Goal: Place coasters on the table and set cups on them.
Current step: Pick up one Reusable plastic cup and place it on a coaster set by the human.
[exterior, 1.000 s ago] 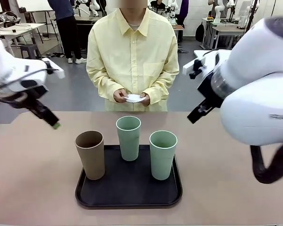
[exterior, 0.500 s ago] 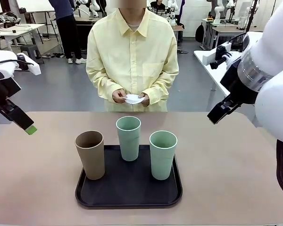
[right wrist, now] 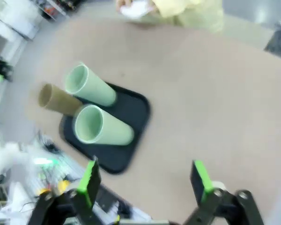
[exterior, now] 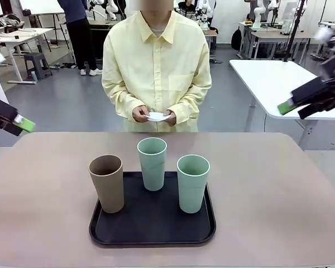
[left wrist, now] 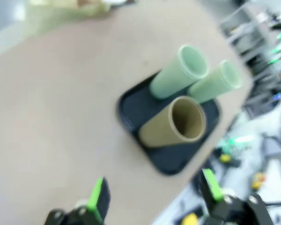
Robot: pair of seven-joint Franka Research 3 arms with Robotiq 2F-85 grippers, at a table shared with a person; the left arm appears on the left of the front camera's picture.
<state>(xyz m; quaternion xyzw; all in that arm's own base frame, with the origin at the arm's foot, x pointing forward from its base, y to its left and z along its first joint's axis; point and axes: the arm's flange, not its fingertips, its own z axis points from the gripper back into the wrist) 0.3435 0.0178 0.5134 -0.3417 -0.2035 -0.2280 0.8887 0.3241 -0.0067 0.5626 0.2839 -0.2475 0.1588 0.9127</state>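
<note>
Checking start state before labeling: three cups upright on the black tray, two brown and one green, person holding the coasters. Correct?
Colours are swapped: the front view shows one brown cup and two pale green cups. The rest holds: all three stand upright on the black tray, and the person's hands hold the white coasters.

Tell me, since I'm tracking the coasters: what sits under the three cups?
A black tray lies under the brown cup and both green cups. Their bases hide the spots directly beneath. White coasters sit in the person's hands.
</note>
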